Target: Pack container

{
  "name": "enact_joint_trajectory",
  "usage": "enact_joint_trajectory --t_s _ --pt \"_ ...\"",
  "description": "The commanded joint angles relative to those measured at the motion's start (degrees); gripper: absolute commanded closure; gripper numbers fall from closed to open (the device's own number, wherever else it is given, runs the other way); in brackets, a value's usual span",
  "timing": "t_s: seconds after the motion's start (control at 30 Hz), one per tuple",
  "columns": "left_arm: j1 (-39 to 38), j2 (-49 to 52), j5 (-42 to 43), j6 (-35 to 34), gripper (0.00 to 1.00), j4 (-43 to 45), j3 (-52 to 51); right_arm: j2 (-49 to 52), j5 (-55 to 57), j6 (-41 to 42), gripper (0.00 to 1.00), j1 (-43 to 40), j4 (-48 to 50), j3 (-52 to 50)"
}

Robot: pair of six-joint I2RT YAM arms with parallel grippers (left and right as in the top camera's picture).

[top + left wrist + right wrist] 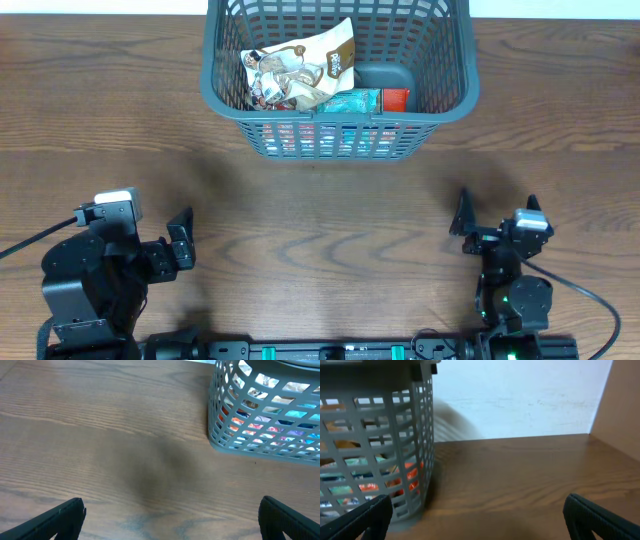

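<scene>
So, nearest you, your left gripper [172, 510] is spread wide with nothing in it, and your right gripper [477, 510] is the same. Farther back on the table [320, 200], roughly centered, the container [330, 138] holds a pale snack bag [300, 68] and a teal packet [352, 101].
</scene>
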Motion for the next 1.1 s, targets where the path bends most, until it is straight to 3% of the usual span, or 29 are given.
enact_joint_trajectory --t_s 0.0,0.3,1.07 --pt "0.0 0.1 0.8 -0.9 0.01 0.1 -0.1 -5.5 0.1 -0.3 0.01 0.5 -3.6 -1.7" --pt "0.0 0.1 0.8 -0.9 0.01 0.1 -0.1 -5.2 -11.3 -4.2 0.01 -0.2 -6.4 -1.7" --pt "0.0 0.1 0.8 -0.9 0.01 0.1 -0.1 -5.2 -10.6 -4.1 0.01 -0.7 -6.4 -1.7"
